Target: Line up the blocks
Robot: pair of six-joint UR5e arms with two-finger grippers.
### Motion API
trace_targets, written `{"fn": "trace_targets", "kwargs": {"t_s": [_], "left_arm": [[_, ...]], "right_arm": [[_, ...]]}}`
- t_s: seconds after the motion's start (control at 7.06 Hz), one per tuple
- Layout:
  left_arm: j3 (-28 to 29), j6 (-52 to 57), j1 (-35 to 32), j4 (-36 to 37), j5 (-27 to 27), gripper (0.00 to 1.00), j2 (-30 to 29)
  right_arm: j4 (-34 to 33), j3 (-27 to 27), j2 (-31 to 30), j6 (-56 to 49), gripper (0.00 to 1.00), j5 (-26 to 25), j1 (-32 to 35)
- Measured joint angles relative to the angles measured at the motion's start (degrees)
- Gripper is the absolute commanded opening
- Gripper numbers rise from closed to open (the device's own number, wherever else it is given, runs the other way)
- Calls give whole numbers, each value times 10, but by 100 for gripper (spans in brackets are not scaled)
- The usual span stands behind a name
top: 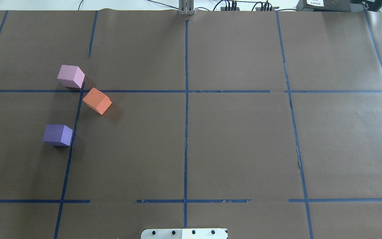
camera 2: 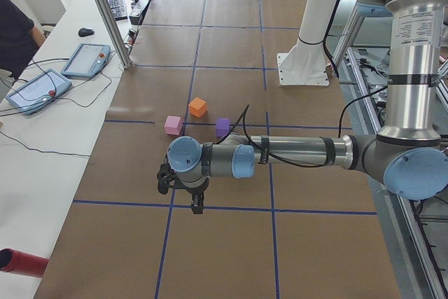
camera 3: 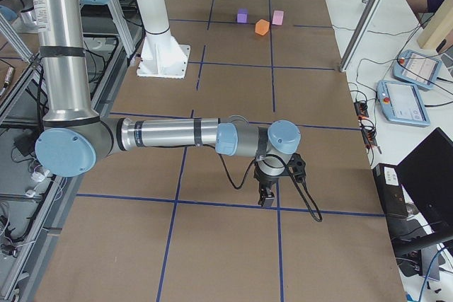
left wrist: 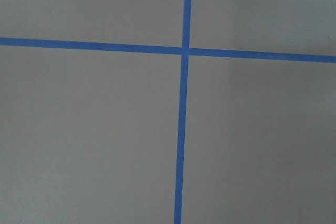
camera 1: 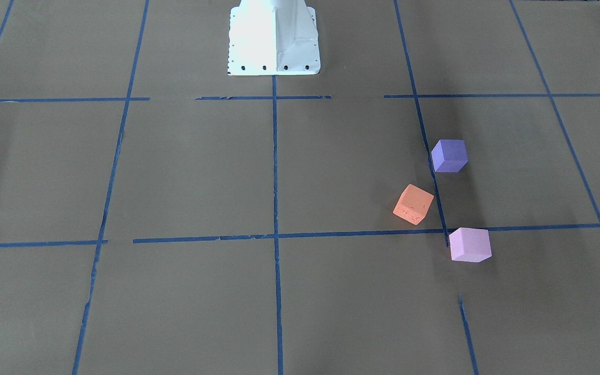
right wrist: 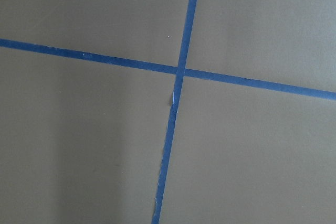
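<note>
Three blocks lie loosely grouped on the brown paper on the robot's left side. The orange block sits tilted between the pale pink block and the violet-blue block; none touch. The left gripper shows only in the exterior left view, hanging over a tape line well short of the blocks; I cannot tell whether it is open or shut. The right gripper shows only in the exterior right view, far from the blocks; I cannot tell its state either. Both wrist views show only paper and tape.
Blue tape lines divide the table into a grid. A white post stands at the robot's edge of the table. Tablets and cables lie on the side bench, where an operator stands.
</note>
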Motion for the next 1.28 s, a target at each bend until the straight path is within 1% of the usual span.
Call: {"fn": "trace_targets", "kwargs": {"t_s": [0.57,0.85,1.13,1.28], "left_arm": [[-2,0,24,-3,1,100,0],[-5,0,26,-3,2,100,-4],[-30,-13,44,1,7,100,-16],[-43,-35,70,2,14,100,-30]], "right_arm": [[0,0,0,0,100,0,0],[0,0,0,0,100,0,0],[0,0,0,0,100,0,0],[0,0,0,0,100,0,0]]}}
